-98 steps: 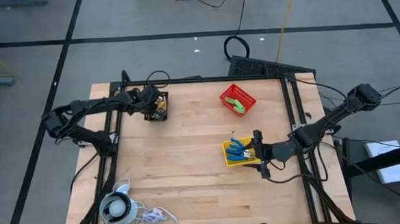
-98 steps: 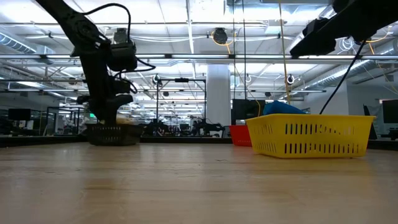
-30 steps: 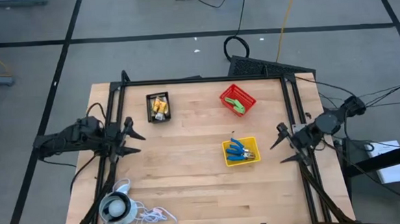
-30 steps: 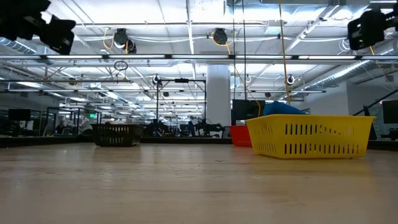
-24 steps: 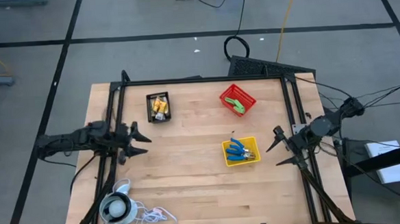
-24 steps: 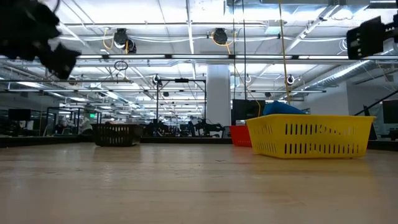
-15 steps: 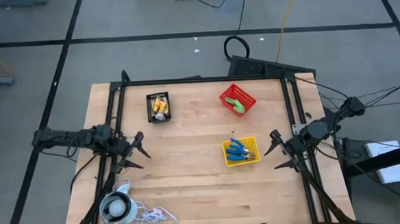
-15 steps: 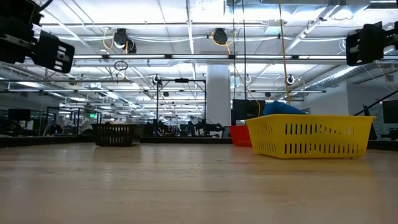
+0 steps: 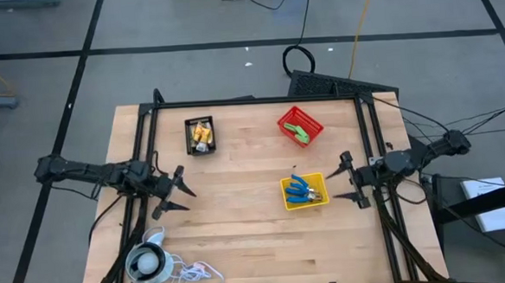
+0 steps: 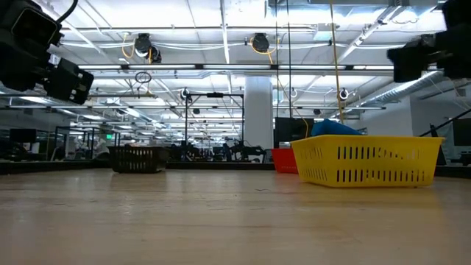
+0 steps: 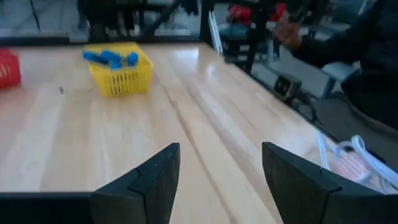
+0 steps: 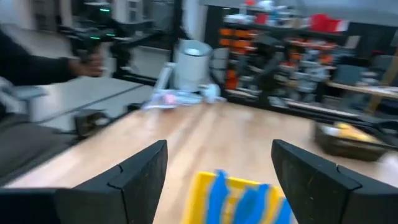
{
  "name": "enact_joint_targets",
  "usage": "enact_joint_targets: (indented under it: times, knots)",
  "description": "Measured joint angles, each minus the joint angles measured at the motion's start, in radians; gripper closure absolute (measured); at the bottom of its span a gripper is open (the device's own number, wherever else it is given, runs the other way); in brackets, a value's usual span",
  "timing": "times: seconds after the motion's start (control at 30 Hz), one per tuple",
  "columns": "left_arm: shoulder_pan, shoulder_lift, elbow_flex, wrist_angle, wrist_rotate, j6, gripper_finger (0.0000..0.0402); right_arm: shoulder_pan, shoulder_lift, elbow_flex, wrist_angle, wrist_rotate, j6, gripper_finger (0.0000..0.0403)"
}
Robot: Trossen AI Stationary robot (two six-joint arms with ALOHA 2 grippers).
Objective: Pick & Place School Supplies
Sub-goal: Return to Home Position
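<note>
The left gripper hangs above the left edge of the table, its 2 jaws spread wide and holding nothing. The right gripper hangs above the right edge, just beside the yellow bin, jaws likewise released. Blue punch pliers lie in that bin, yellow crayon packs in the black bin, and green blocks in the red bin. A white round object with a cord rests at the table's near-left corner.

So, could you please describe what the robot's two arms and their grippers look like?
The left arm and right arm are slim, dark and jointed, trailing black cables. The left gripper and right gripper each carry two dark, wedge-shaped fingers; no markings show.
</note>
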Motion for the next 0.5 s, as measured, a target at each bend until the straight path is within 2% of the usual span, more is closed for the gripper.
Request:
enact_joint_targets:
  times: [0.13,0.3,0.5]
  knots:
    - [0.056,-0.001,-0.020,0.064,0.031,0.038,0.0172,-0.130,0.000,-0.001,0.000,-0.006,-0.029,0.0126]
    - [0.133,0.006,-0.023,0.072,0.032,0.071,0.0172,-0.282,0.000,-0.001,-0.005,-0.113,-0.063,0.0126]
    - [0.164,0.004,-0.023,0.079,0.096,0.101,0.0172,-0.355,0.000,-0.002,0.004,-0.121,-0.070,0.0126]
